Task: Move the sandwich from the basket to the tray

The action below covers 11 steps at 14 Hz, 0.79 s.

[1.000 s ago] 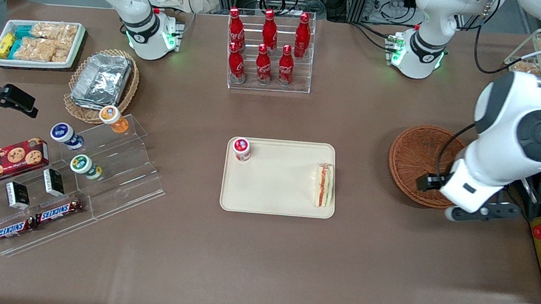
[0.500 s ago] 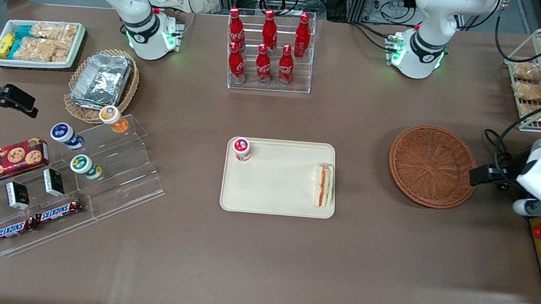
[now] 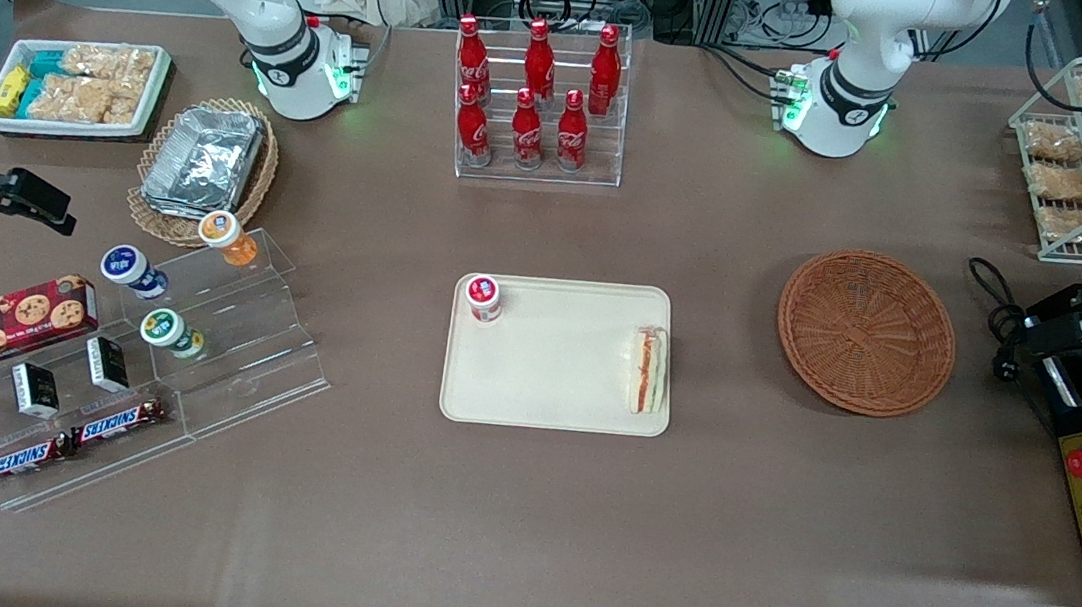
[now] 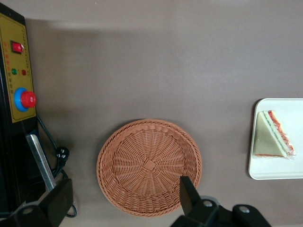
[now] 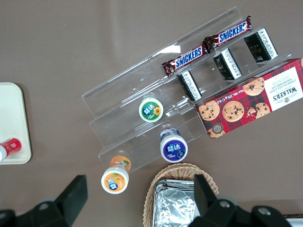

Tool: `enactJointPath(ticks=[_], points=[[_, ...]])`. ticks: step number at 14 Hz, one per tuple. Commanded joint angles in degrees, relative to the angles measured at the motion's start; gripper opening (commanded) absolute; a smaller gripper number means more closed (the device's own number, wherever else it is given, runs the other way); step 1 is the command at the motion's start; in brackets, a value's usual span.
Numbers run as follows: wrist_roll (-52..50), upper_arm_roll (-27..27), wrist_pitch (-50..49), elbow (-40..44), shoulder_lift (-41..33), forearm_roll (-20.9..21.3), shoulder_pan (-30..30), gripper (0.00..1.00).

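Sandwich [image 3: 647, 371] is lying on the cream tray [image 3: 551, 400] near its edge toward the round basket [image 3: 866, 332], while the hand [image 4: 123, 201] is hovering wide open and holding nothing above that basket on the table [image 3: 520, 502].

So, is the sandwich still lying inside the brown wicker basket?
No, the sandwich lies on the tray, the basket holds nothing, and the open gripper hovers above the basket.

Open tool [image 4: 124, 198] above basket [image 4: 149, 166]; sandwich [image 4: 273, 141] on tray [image 4: 279, 171].
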Motion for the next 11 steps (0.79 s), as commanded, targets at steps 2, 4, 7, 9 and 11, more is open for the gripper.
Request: enactJointPath(ticks=[2, 4, 7, 9, 11], points=[[0.58, -0.07, -1.44, 2.13, -0.06, 0.15, -0.59, 1.00], [0.40, 0.02, -1.44, 1.96, -0.06, 0.15, -0.50, 1.00], [0.22, 0.02, -1.79, 1.78, -0.15, 0.15, -0.33, 1.00], [0.22, 0.11, -2.14, 1.87, 0.02, 0.15, -0.33, 1.00], [0.31, 0.11, -2.15, 1.69, 0.11, 0.23, -0.33, 1.00]])
